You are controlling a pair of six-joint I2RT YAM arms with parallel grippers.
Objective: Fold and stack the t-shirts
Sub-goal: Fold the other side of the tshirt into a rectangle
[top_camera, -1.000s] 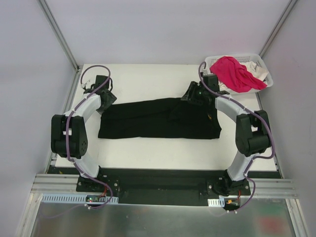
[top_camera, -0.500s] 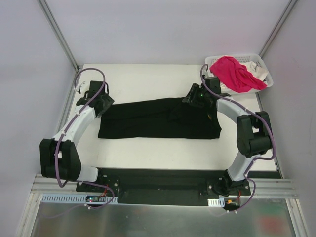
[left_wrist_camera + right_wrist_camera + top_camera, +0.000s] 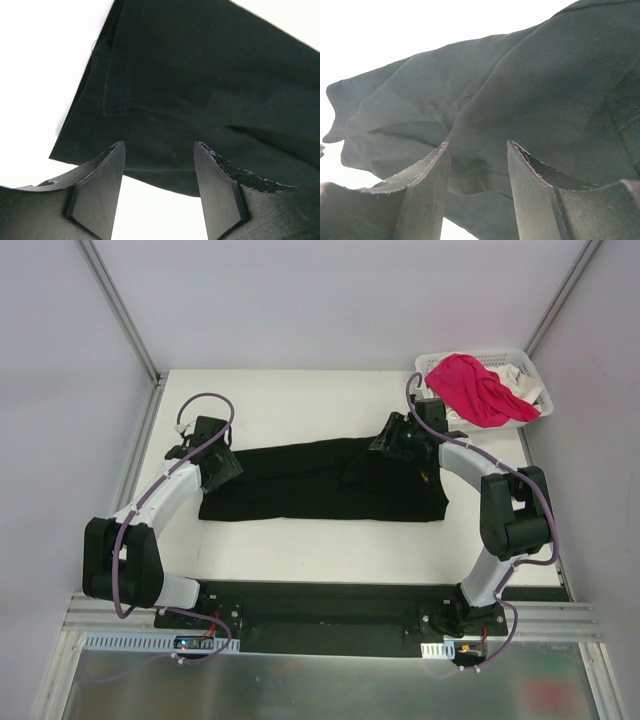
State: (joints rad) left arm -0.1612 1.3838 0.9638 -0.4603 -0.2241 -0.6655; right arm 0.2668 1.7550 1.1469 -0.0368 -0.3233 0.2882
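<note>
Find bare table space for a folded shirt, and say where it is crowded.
Free: the far strip of table between the black t-shirt and the back edge; the near strip between it and the near edge. Crowded: the basket corner, and around the left tool and right tool.

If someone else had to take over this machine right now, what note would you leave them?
Left gripper: open, at the left end of the black shirt.
Right gripper: open, at its far right edge.
Black shirt lies flat on the table as a long band, seemingly part-folded.
Pink shirt and white shirt lie in the basket.
Nothing stacked yet.
</note>
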